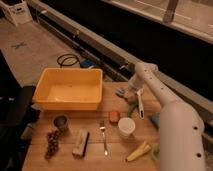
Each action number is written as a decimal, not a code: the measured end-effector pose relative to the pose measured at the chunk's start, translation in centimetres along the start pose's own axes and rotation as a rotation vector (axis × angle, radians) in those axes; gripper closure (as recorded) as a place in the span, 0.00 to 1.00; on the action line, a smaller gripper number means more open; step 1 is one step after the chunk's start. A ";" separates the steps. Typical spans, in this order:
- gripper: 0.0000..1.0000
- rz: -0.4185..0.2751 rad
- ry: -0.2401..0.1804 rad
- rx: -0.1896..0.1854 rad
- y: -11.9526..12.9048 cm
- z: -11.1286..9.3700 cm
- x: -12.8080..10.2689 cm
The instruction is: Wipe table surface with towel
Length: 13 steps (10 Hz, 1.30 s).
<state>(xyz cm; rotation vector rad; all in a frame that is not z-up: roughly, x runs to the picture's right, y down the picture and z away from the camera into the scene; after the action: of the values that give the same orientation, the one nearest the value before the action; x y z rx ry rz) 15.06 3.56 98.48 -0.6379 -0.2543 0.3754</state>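
Observation:
A small grey-blue towel (121, 92) lies crumpled on the wooden table (95, 157) near its far edge, just right of the yellow bin. My gripper (130, 97) hangs down from the bent white arm (150, 80) and is at the towel's right side, low over the table. Whether it touches or holds the towel is hidden by the wrist.
A large yellow bin (67, 90) fills the far left. In front stand a metal cup (61, 122), grapes (51, 142), a brush block (80, 144), a fork (104, 137), an orange item (114, 116), a white cup (126, 128) and a yellow item (138, 150). A green item (132, 108) lies by the gripper.

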 end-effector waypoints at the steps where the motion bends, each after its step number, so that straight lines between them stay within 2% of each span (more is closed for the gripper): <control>1: 1.00 -0.017 -0.011 0.000 -0.1 0.2 -1.1; 3: 1.00 -0.062 -0.051 -0.001 0.9 0.4 -3.6; 5: 1.00 -0.099 -0.061 -0.024 3.1 0.7 -4.9; 7: 1.00 -0.102 -0.043 -0.063 6.1 0.7 -3.3; 9: 1.00 -0.089 -0.024 -0.076 7.4 0.4 -2.1; 11: 1.00 -0.046 0.006 -0.065 6.7 -1.0 1.1; 13: 1.00 -0.031 0.006 -0.028 4.9 -2.1 2.2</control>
<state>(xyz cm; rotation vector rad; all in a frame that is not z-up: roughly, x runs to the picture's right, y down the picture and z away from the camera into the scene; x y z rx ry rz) 16.48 6.97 94.06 -0.6622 -0.2641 0.3402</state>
